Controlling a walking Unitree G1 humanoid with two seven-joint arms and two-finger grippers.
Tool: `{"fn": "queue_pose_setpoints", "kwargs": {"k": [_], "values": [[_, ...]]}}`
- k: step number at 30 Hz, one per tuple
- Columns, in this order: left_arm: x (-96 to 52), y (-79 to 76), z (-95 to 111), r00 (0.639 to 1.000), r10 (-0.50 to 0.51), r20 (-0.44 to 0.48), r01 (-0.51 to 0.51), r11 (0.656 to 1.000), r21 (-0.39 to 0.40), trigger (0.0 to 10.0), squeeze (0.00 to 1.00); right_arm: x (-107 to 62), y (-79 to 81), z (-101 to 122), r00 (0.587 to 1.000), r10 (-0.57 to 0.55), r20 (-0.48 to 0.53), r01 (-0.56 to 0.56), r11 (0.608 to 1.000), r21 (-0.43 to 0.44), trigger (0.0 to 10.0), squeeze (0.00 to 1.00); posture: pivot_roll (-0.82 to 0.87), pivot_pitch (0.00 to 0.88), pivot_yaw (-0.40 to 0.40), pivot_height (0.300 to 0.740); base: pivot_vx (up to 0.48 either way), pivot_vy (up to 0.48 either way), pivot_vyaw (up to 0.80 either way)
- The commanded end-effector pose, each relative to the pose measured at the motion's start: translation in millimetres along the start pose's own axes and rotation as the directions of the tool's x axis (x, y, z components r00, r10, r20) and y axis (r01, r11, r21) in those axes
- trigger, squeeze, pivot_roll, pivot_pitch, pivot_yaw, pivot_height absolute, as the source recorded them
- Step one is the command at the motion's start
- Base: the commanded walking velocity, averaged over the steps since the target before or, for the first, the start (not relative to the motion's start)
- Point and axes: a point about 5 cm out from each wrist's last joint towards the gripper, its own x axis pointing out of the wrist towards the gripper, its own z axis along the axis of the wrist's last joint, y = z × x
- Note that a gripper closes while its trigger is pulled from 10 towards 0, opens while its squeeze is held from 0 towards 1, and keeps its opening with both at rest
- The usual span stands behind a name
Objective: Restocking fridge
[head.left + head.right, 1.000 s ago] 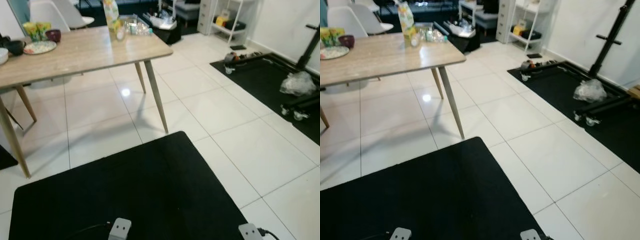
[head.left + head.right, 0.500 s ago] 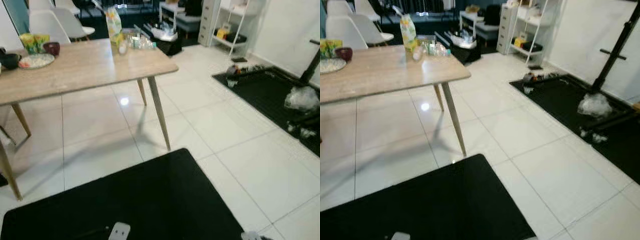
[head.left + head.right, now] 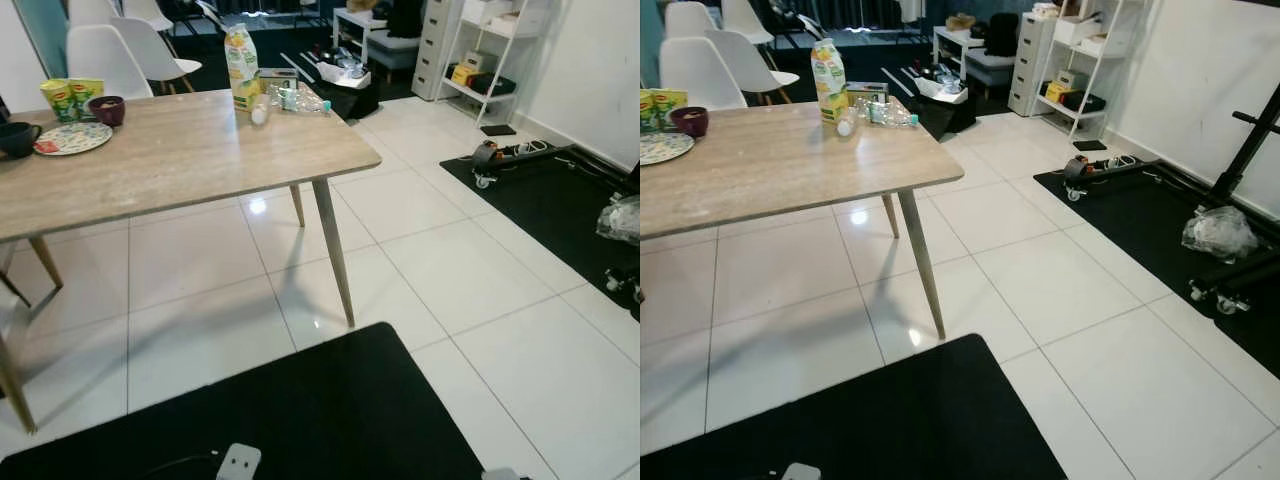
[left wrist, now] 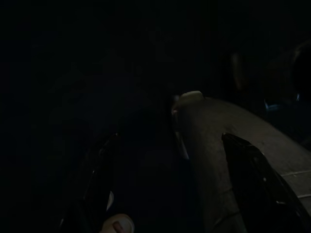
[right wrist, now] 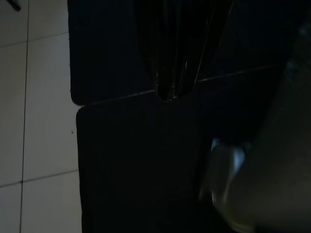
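Observation:
A tall juice carton [image 3: 240, 65] stands at the far corner of a wooden table [image 3: 180, 160], with a few clear plastic bottles [image 3: 290, 100] lying beside it. The table is ahead and to my left, well out of reach. In the dark left wrist view, my left gripper [image 4: 170, 141] hangs with its two black fingers [image 4: 97, 179] spread wide and nothing held between them. In the right wrist view, my right gripper [image 5: 167, 94] hangs over a black floor mat [image 5: 136, 160], and its fingers taper together to one tip.
On the table's left end are a patterned plate [image 3: 65, 138], a dark bowl [image 3: 107, 109], yellow tea boxes [image 3: 70, 95] and a dark cup [image 3: 17, 137]. White chairs [image 3: 100, 55] stand behind. A black mat [image 3: 300, 420] lies at my feet. To the right are a gym mat [image 3: 560, 200] with equipment and a white shelf [image 3: 480, 50].
The whole view has tilted up and shifted: the table sits lower in the picture and more of the room behind shows. Nothing on the table has moved.

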Motion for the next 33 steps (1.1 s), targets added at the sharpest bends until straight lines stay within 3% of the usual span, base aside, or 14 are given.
{"fn": "queue_pose_setpoints", "kwargs": {"k": [1, 21, 33], "values": [[-1.4, 0.5, -7.1, 0.999, -0.010, -0.035, 0.011, 1.000, 0.022, 10.0, 0.00, -0.5, -4.8, 4.9, 1.000, -0.016, 0.016, 0.016, 1.000, -0.003, 10.0, 0.00, 0.04, 0.000, -0.019, 0.740, 0.390, 0.000, 0.00], [-2.4, 1.7, -9.0, 1.000, -0.006, -0.027, 0.006, 1.000, 0.013, 10.0, 0.00, -1.2, -7.4, 3.6, 1.000, -0.017, 0.019, 0.017, 1.000, -0.001, 10.0, 0.00, 0.03, 0.000, -0.025, 0.740, 0.369, 0.000, 0.00], [-2.2, 1.9, -8.2, 1.000, -0.002, -0.023, 0.002, 1.000, -0.002, 10.0, 0.00, -0.8, -4.4, 5.6, 0.999, 0.006, 0.033, -0.006, 1.000, -0.010, 10.0, 0.00, 0.04, 0.000, -0.024, 0.740, 0.000, 0.000, 0.17]]}}
